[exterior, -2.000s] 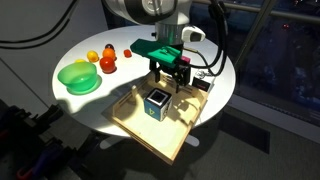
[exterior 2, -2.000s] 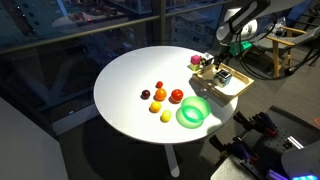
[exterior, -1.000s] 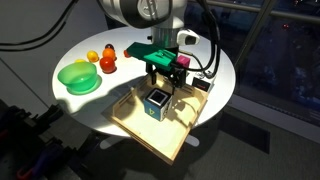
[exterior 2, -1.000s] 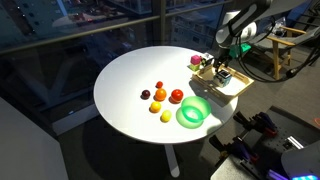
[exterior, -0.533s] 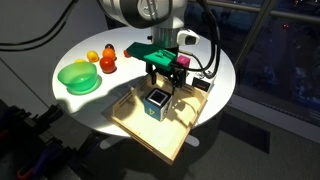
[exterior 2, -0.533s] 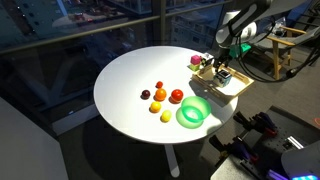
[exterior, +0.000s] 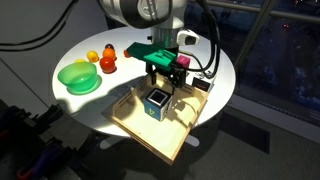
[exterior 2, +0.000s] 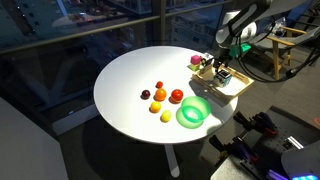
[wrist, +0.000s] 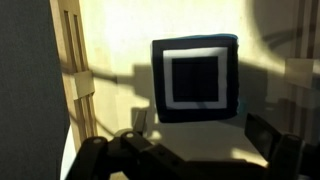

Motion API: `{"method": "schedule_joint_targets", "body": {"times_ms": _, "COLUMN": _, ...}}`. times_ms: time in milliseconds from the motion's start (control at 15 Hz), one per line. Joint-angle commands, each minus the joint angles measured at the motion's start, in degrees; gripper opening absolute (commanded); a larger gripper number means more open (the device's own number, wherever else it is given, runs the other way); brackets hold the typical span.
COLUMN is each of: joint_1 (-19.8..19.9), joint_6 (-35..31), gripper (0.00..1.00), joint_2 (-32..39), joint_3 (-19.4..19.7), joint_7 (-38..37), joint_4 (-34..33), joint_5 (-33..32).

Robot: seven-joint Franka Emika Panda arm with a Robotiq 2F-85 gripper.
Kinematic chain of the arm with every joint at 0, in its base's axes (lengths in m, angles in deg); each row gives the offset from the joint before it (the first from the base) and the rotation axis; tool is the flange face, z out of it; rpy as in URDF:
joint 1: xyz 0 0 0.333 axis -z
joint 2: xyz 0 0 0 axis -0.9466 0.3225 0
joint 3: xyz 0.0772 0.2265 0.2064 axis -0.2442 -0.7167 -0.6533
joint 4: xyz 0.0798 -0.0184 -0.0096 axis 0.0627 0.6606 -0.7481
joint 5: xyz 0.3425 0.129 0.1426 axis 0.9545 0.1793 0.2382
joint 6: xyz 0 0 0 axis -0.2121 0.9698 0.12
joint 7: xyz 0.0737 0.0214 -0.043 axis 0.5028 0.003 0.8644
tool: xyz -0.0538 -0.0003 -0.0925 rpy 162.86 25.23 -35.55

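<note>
The round white table [exterior: 115, 85] fills mid-frame in an exterior view, with a wooden tray [exterior: 135, 127] at its lower right edge and a green bowl [exterior: 77, 76] at left. The gripper [exterior: 166, 80] hangs open and empty just above the dark cube [exterior: 157, 101], which lies inside the tray.

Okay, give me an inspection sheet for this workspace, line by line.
Surface: round white table.
Job's things: blue cube with a white square frame on top, sitting in the wooden tray at the table edge.
Clutter: green bowl and small fruits, apart from the tray.
Grippers: claw open, over the cube, no contact seen.
Cables: black cables hang beside the arm.
Surroundings: dark windows.
</note>
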Motion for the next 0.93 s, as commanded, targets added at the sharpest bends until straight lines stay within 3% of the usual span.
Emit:
{"method": "schedule_joint_targets", "body": {"times_ms": 0, "joint_1": 0.63, "joint_6": 0.15, "gripper": 1.00, "joint_2": 0.58, "joint_3": -0.74, "joint_7": -0.48, "joint_4": -0.28, "joint_5": -0.77}}
{"method": "schedule_joint_targets", "body": {"times_ms": 867, "joint_1": 0.74, "joint_6": 0.15, "gripper": 1.00, "joint_2": 2.76, "joint_3": -0.95, "joint_7": -0.45, "joint_4": 0.15, "joint_5": -0.67}}
